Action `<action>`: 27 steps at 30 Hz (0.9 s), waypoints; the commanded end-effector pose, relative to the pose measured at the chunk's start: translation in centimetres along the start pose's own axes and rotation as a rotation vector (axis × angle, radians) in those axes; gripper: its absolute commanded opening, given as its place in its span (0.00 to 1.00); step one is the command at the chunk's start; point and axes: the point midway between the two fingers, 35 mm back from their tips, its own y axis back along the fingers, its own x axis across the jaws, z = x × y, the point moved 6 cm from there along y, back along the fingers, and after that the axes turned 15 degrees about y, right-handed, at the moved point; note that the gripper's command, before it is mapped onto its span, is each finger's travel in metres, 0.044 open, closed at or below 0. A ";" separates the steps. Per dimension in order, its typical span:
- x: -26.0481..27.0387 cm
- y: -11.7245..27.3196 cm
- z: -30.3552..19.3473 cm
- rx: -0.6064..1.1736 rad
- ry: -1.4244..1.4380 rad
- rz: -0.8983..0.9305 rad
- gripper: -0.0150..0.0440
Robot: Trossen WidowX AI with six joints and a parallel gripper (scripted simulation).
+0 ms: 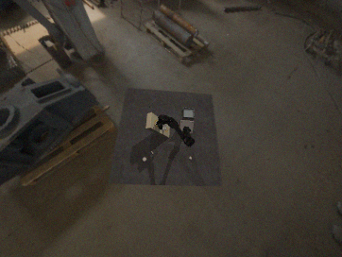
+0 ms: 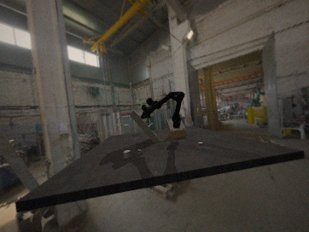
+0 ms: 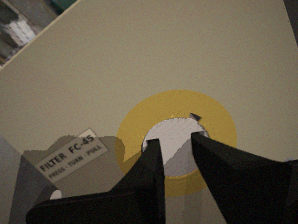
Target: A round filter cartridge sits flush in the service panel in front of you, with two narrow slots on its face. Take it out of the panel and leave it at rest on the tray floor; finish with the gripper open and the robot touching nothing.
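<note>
The beige service panel (image 1: 151, 120) (image 2: 144, 125) (image 3: 150, 50) stands tilted. In the wrist view a yellow ring (image 3: 135, 117) surrounds the pale round filter cartridge (image 3: 172, 131), which sits within the ring's opening. A small dark notch shows at the opening's upper right edge. My gripper (image 3: 173, 141) (image 2: 143, 115) is shut on the cartridge, with its fingertips at two opposite sides of the face. The fingers hide the slots, and I cannot tell whether the face is exactly flush. A small pale square tray (image 1: 188, 113) with a dark rim appears beyond the arm's base.
A label (image 3: 72, 155) reading "FILTER FC-45, PRESS, TURN, PULL" is on the panel, left of the ring. Small white round pieces (image 1: 145, 159) (image 2: 126, 153) lie on the dark table top (image 1: 203, 170) (image 2: 205, 158). The arm's base stands on a box-like block (image 2: 177, 134).
</note>
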 end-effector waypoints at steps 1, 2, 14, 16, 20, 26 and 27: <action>0.1 -0.4 0.0 0.002 0.135 -0.008 0.25; 0.1 -0.4 0.0 0.002 0.170 -0.008 0.25; 0.1 -0.4 0.0 0.004 0.589 -0.008 0.25; 0.1 -0.4 0.0 0.004 0.659 -0.008 0.25; 0.1 -0.3 0.0 0.004 0.798 -0.007 0.25; 0.1 -0.3 0.0 0.005 1.008 -0.007 0.25; 0.1 -0.3 0.0 0.005 1.042 -0.007 0.25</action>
